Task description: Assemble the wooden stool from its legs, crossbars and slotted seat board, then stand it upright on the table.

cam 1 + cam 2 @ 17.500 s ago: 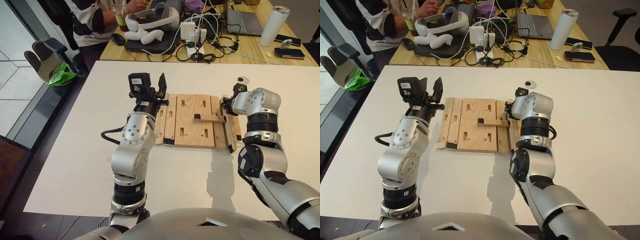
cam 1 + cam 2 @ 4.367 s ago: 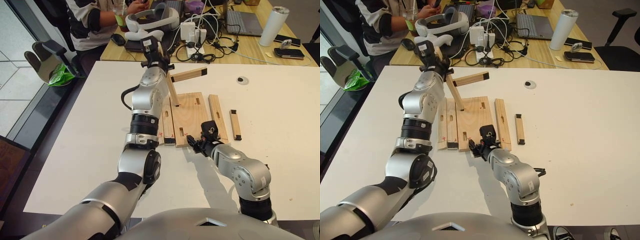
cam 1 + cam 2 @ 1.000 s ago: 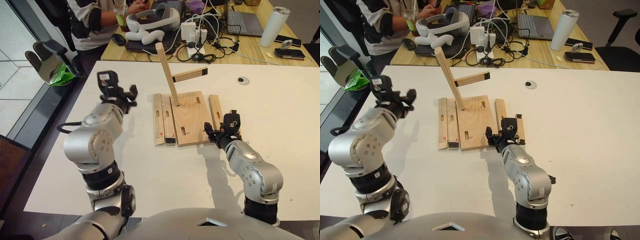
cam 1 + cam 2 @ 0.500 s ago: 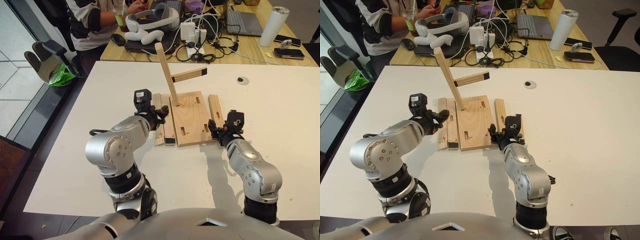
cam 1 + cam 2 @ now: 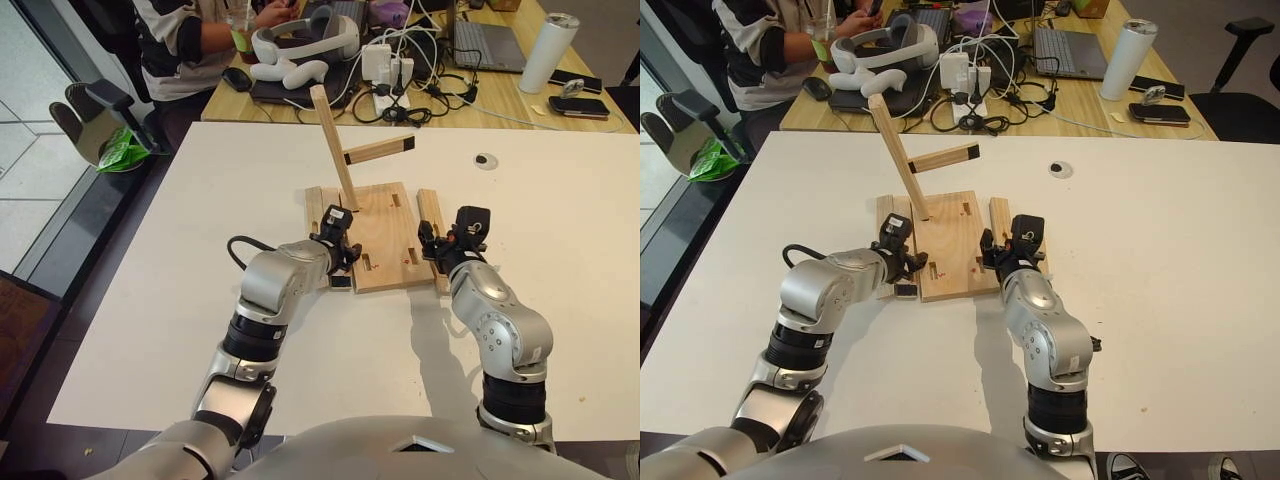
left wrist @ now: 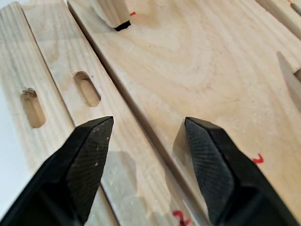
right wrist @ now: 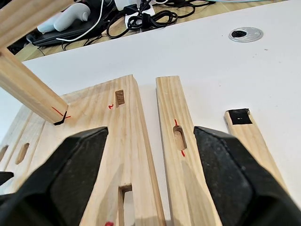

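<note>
Left eye view: pale seat board (image 5: 385, 235) lies flat on the table (image 5: 180, 220). One upright leg (image 5: 333, 150) leans in a slot, with a crossbar (image 5: 378, 150) jutting from it. Red pen marks sit beside the slots, unreadable. The left gripper (image 6: 148, 125) is spread and empty over the flat legs (image 6: 61, 94) at the board's left edge. The right gripper (image 7: 150, 134) gapes wide and empty over the board's right edge and the single leg (image 7: 176, 136).

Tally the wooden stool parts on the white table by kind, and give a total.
Seat board: 1
Legs: 4 (standing leg slotted in the board, two left legs lying flat, right leg lying flat)
Crossbars: 2 (attached crossbar on the standing leg, loose crossbar lying rightmost)
Total: 7
</note>
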`<state>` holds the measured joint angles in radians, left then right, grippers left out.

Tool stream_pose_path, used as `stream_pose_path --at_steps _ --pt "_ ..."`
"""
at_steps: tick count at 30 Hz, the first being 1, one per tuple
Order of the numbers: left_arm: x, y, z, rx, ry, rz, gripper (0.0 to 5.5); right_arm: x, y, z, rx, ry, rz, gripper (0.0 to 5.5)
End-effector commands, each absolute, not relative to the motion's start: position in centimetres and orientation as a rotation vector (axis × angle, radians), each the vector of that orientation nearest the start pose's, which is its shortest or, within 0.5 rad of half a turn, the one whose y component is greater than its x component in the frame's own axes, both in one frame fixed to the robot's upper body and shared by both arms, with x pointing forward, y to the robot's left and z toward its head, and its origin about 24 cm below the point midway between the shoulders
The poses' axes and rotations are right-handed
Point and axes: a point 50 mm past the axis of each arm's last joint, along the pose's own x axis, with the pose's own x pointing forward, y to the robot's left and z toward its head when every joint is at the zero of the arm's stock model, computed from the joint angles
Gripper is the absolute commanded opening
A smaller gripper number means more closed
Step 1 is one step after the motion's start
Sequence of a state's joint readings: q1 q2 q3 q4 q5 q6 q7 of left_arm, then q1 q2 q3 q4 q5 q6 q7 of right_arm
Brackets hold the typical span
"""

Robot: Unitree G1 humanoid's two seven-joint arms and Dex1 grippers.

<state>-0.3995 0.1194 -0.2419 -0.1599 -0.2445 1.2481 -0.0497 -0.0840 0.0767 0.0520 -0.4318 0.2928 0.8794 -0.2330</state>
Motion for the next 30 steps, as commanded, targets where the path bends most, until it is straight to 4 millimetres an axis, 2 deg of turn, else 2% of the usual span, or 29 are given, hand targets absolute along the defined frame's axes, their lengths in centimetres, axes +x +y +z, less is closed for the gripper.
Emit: stream_pose_path --at_steps 1,8,14,21,24,27,30 --pt "27.8 9.3 5.9 0.192 0.764 -0.409 2.83 25.5 -8.6 9.3 0.354 0.359 0.088 3.41" --pt "27.2 12.7 5.6 0.178 0.777 -0.297 2.83 25.4 -8.8 9.0 0.355 0.362 0.073 3.41" --pt "25.9 12.0 5.0 0.131 0.796 -0.332 2.83 26.1 -8.7 9.1 0.341 0.351 0.090 3.41" --pt "26.5 14.0 4.6 0.378 0.752 -0.324 2.83 26.5 -8.6 9.2 0.337 0.336 0.093 3.41" --pt "26.8 14.6 4.7 0.420 0.734 -0.317 2.83 26.7 -8.6 9.3 0.342 0.328 0.091 3.41" --pt "27.0 14.0 5.4 0.383 0.707 -0.325 2.83 26.8 -8.5 9.2 0.341 0.328 0.093 3.41" --pt "26.6 12.4 6.0 0.261 0.708 -0.367 2.83 26.9 -8.6 9.2 0.337 0.329 0.090 3.41"
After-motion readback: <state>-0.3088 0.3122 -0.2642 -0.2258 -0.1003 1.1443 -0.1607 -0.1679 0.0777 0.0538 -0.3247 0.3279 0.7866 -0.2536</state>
